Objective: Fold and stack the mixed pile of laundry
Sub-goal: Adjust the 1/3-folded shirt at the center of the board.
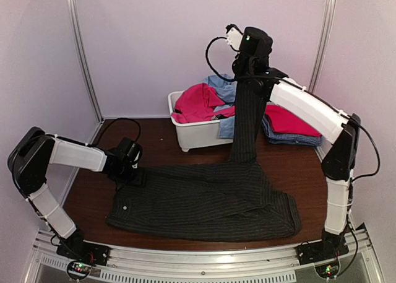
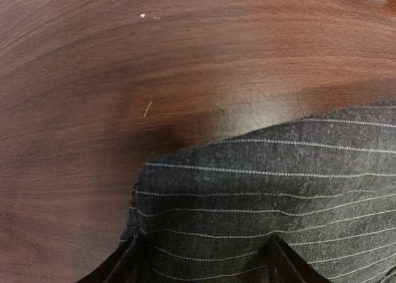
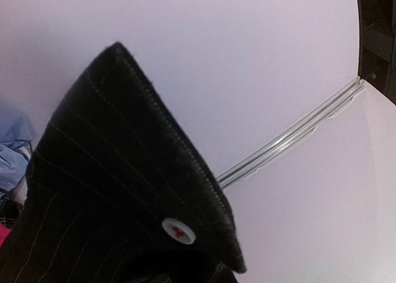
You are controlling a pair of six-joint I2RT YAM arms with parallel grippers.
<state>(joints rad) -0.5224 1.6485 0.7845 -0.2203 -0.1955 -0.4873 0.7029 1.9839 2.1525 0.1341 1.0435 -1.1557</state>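
Above the tub, pinstriped garment in the tight right claw; left claw wide over its corner.

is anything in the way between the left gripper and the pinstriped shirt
Nothing visible does. The left gripper sits right at the left edge of the pinstriped shirt, jaws apart over the cloth. The left wrist view shows only cloth and bare table. The white tub stands farther back.

We see a robotics lab test booth rather than a home: bare white panel walls framed by aluminium posts, a wood-grain table, and a left arm and right arm bolted to a metal rail.
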